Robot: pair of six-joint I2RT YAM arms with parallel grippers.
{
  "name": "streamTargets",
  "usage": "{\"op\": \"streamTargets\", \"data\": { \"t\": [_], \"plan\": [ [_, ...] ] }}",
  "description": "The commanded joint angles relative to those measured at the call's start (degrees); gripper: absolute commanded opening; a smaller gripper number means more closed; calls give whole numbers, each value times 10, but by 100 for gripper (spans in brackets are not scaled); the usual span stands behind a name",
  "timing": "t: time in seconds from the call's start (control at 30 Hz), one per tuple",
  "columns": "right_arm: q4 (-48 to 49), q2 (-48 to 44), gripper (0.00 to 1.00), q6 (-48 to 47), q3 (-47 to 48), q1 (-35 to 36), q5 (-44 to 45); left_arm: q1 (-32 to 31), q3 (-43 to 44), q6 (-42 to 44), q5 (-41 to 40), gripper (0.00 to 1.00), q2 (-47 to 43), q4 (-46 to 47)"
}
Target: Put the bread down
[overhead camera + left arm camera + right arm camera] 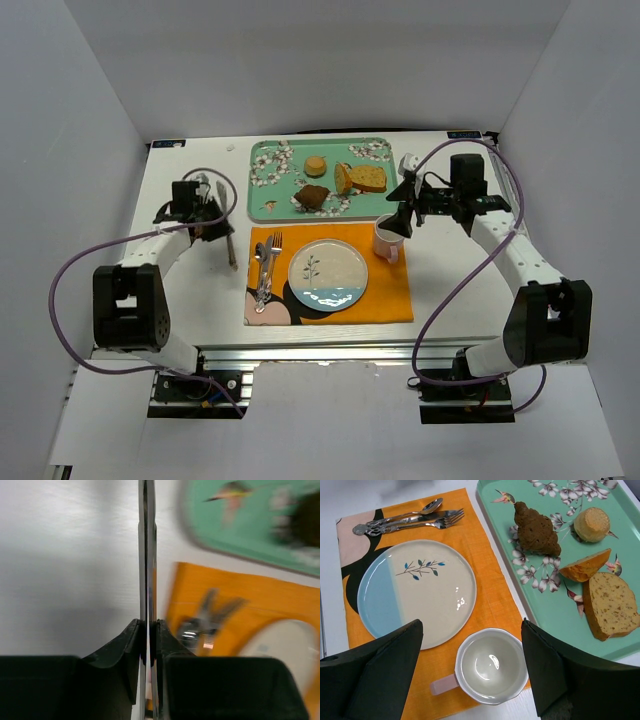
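Note:
The bread [371, 178] is a flat golden-tan slice with a brown crust, lying at the right end of the teal tray [270, 205]. In the right wrist view the bread [610, 605] lies at the far right. My right gripper [402, 208] is open and empty, over the placemat's right end and a little in front of the bread; in its wrist view the right gripper [472, 640] hovers over a white mug [492, 666]. The plate [327, 274] is bare. My left gripper [210, 226] is shut on a pair of metal tongs, left of the placemat; the tongs' arms stand between the jaws.
On the tray are also a narrow yellowish slice [585, 566], a dark brown chunk [535, 529] and a round bun [591, 524]. A fork and spoon [265, 265] lie on the orange placemat [385, 295] left of the plate. The mug [386, 240] stands at the placemat's right edge.

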Motion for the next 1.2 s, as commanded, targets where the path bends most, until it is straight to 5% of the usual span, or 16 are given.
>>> {"op": "streamTargets", "data": {
  "t": [0.0, 0.13, 0.53, 1.17],
  "plan": [
    [29, -25, 84, 21, 10, -9, -16, -50, 83, -113, 145, 6, -59, 0],
    [54, -31, 84, 45, 9, -25, -21, -119, 94, -264, 209, 18, -60, 103],
    [122, -56, 84, 134, 13, -90, -49, -210, 162, -367, 215, 44, 28, 213],
    [142, -76, 84, 152, -22, -147, -61, -283, 263, -520, 206, 49, 157, 228]
  ]
}}
